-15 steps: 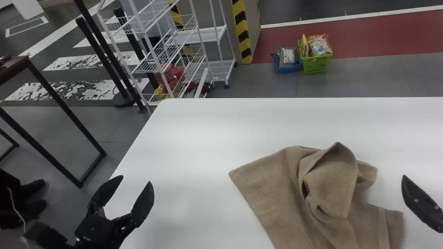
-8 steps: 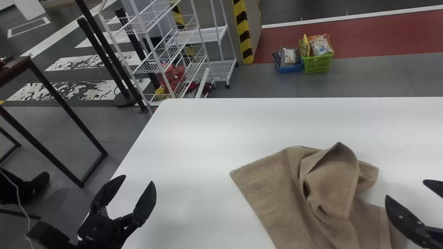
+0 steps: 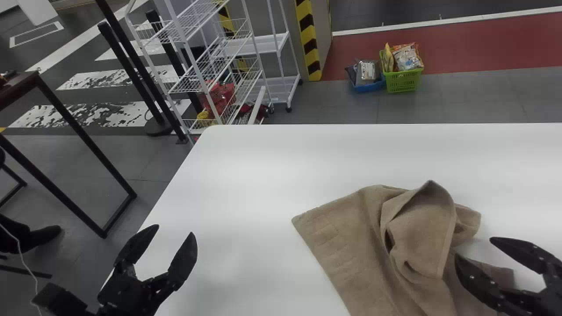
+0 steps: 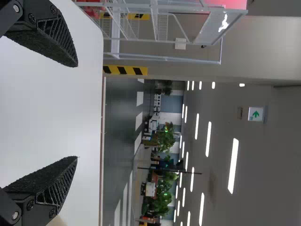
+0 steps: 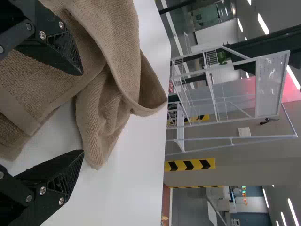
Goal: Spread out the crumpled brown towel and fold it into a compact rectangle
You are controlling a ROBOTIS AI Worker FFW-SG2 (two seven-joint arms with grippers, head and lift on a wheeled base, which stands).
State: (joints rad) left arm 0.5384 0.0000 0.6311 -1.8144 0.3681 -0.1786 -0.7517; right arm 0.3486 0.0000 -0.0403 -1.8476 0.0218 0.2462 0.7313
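Spreading appeared to be the step in hand. At left, the left end effector (image 3: 174,231) was open and empty near the edge of the bench (image 3: 246,175). Right of centre, the brown towel (image 3: 364,245) lay crumpled on the bench. At far right, the right end effector (image 3: 474,248) gaped, ungrasping, beside the bunched folds; the next move called for pinching a loose layer.

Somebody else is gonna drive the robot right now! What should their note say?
Left end effector: open, empty, by the white table's left edge.
Right end effector: open, empty, at the right side of the brown towel.
Towel: on the table, its left part fairly flat, its middle bunched up.
Done: no neat fold yet.
To do: spread out the bunched part, then fold everything into a compact rectangle.
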